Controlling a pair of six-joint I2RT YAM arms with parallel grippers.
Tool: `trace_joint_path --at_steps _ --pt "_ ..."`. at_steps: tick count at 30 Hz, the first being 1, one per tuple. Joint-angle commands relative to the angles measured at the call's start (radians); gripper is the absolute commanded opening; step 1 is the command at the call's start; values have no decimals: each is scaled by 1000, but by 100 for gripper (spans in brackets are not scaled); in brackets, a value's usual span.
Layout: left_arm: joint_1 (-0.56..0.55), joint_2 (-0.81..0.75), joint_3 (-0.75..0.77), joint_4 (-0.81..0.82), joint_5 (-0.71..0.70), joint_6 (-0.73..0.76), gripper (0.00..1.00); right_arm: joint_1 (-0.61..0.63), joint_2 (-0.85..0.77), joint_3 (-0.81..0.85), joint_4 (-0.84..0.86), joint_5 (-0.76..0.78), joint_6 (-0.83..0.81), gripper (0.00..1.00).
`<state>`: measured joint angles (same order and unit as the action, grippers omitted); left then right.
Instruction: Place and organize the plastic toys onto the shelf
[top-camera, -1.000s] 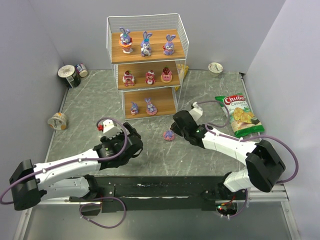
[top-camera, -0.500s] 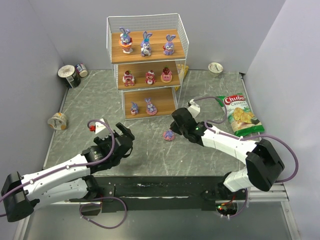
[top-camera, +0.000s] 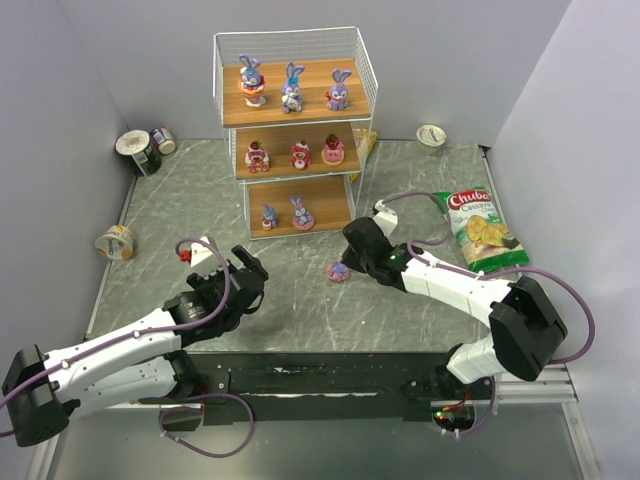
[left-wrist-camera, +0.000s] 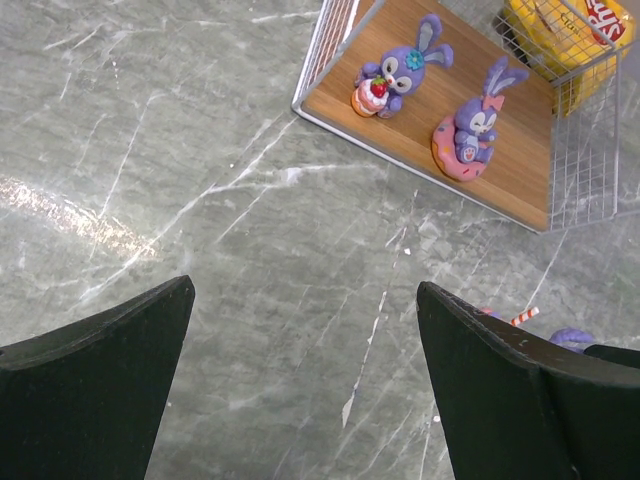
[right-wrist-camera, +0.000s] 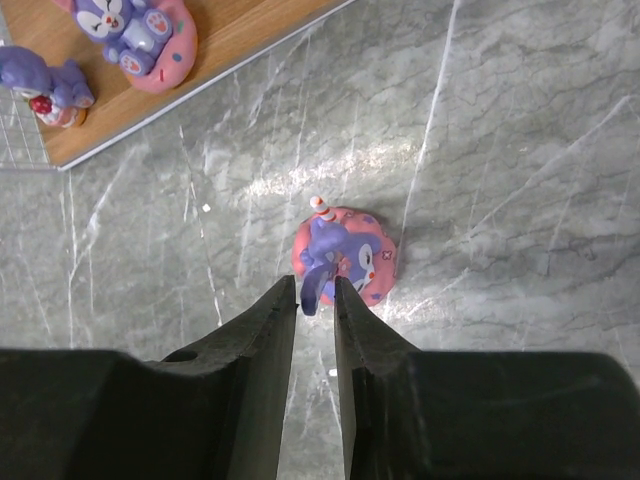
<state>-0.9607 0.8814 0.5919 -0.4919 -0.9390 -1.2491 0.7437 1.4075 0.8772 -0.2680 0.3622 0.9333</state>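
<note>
From above, the shelf stands at the far middle of the table, with eight toys on its boards: three on top, three in the middle, two at the bottom. A ninth bunny toy sits on the table just in front of the shelf, with the right gripper at it. The left gripper hangs over bare table, well apart from that toy.

On the left wrist camera, the left gripper has its jaws spread wide, with nothing between them.

On the right wrist camera, the right gripper has its jaws drawn to a slim gap, not yet pinching one ear of the bunny toy, which rests on the table.
</note>
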Motion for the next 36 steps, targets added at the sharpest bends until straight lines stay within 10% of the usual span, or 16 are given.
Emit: trace_joint_path --at_steps 1,8,36 --pt "10 -2 -6 24 3 17 99 8 19 17 33 -19 -14 29" --pt "16 -12 -12 21 5 16 99 8 18 12 29 4 9 0" --pt "128 -124 -40 58 63 184 99 -14 281 358 62 348 197 0"
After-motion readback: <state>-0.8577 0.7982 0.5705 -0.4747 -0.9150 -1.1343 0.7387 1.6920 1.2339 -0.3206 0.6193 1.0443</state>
